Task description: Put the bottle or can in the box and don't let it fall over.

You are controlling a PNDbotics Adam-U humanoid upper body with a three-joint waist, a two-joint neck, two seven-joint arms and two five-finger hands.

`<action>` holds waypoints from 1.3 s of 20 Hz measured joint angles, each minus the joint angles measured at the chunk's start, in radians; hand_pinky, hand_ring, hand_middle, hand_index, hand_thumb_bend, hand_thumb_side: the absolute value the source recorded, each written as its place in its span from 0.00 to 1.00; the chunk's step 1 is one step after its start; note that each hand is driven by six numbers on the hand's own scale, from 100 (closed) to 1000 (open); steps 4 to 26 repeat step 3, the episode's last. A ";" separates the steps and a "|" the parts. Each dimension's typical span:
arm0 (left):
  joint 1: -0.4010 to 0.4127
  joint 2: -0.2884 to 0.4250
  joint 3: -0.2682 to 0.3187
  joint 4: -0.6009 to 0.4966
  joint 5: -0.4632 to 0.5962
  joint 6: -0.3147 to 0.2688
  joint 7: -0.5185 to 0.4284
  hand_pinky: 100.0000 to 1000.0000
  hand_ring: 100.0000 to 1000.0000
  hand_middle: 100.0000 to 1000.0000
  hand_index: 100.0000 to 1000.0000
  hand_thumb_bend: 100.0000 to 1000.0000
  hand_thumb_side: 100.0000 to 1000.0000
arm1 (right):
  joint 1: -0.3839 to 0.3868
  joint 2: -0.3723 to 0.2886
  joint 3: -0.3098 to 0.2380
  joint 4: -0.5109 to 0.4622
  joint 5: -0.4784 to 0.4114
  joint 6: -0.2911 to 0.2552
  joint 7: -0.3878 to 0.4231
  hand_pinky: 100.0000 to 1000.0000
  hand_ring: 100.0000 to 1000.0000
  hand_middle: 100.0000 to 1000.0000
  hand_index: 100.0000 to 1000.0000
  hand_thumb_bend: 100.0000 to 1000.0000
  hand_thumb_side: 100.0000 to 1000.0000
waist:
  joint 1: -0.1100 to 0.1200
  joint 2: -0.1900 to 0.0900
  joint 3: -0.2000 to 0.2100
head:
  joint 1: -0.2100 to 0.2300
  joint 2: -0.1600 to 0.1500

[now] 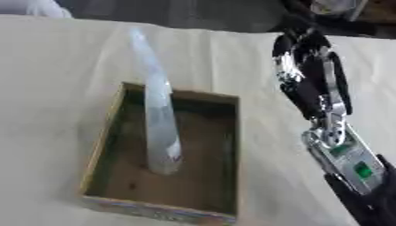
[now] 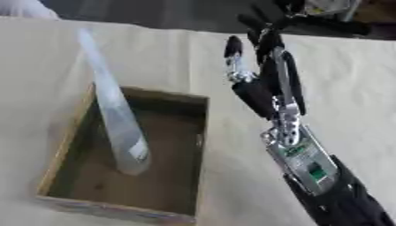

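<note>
A clear plastic bottle [image 1: 158, 114] stands upright inside the open cardboard box [image 1: 203, 98], its base on the box floor near the left middle and its neck rising above the far rim. My right hand [image 2: 263, 66] is raised to the right of the box, apart from the bottle, with its fingers straight and nothing in it. Its forearm [image 2: 306, 161] runs down to the lower right corner. My left hand shows in neither view.
The box rests on a table covered with a cream cloth [image 1: 62, 66]. Dark floor and some equipment lie beyond the table's far edge [image 1: 193, 13]. Bare cloth stretches left of the box and behind it.
</note>
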 measured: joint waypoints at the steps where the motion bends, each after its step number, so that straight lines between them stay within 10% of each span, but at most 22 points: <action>1: 0.000 0.000 0.000 0.000 0.000 0.000 0.000 1.00 0.72 0.80 0.67 0.56 0.41 | 0.000 0.000 -0.009 0.000 0.004 0.002 -0.023 0.49 0.34 0.57 0.32 0.00 0.41 | 0.001 0.000 0.000 | 0.000 -0.003; 3: 0.000 0.000 0.000 0.000 0.000 0.000 0.000 1.00 0.72 0.80 0.67 0.56 0.41 | 0.000 0.000 -0.030 0.000 0.019 0.007 -0.087 0.29 0.16 0.41 0.18 0.00 0.41 | 0.003 0.000 -0.001 | 0.000 -0.005; 26: 0.000 0.000 0.000 0.000 0.000 0.000 0.000 1.00 0.72 0.80 0.67 0.56 0.41 | 0.000 0.000 -0.030 0.000 0.019 0.007 -0.087 0.29 0.16 0.41 0.18 0.00 0.41 | 0.003 0.000 -0.001 | 0.000 -0.005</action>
